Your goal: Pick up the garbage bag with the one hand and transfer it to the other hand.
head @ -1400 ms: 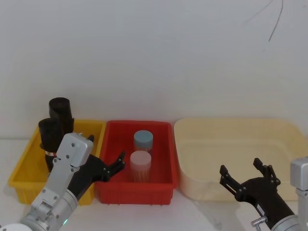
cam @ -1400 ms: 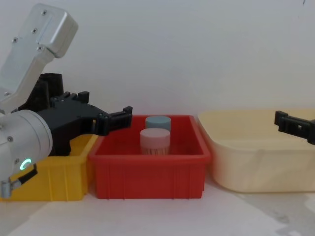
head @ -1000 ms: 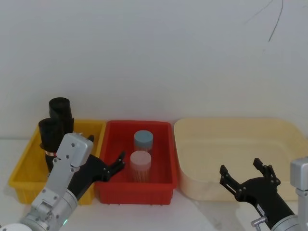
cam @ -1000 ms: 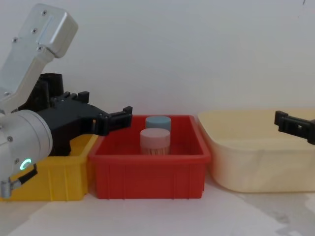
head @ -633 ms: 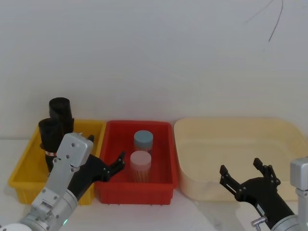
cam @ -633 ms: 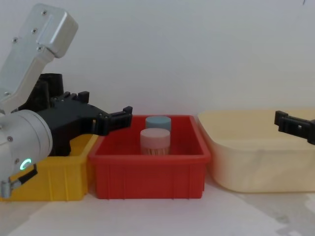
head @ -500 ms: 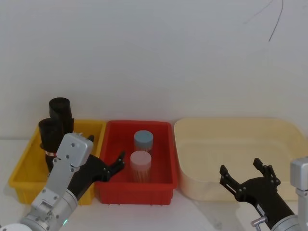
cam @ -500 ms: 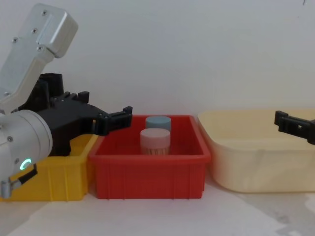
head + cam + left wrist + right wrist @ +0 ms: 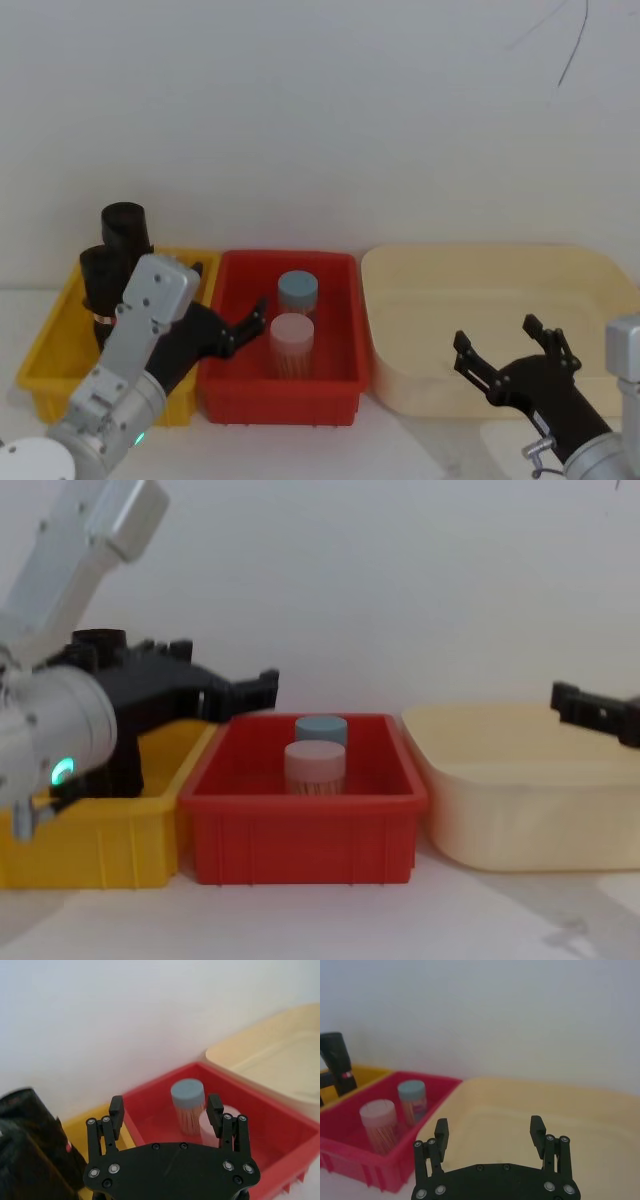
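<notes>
The garbage bag (image 9: pixel 98 278), a black roll with a red-and-white label low on it, stands upright in the yellow bin (image 9: pixel 40 352). A second black roll (image 9: pixel 126 228) stands just behind it. My left gripper (image 9: pixel 230 300), on the green-ringed arm, hangs open over the seam between the yellow and red bins, to the right of the bag and apart from it. From its wrist the left gripper (image 9: pixel 165 1110) shows empty fingers. My right gripper (image 9: pixel 497 340) is open and empty in front of the cream tub, as the right gripper (image 9: pixel 489 1132) also shows.
A red bin (image 9: pixel 290 395) in the middle holds a blue-lidded jar (image 9: pixel 298 290) and a pink-lidded jar (image 9: pixel 292 340). A large cream tub (image 9: pixel 480 270) stands to the right. A white wall rises close behind the bins.
My left arm has risen and shifted a little forward and to the right, its fingers now higher over the bins' edge. The right gripper has edged slightly up and left.
</notes>
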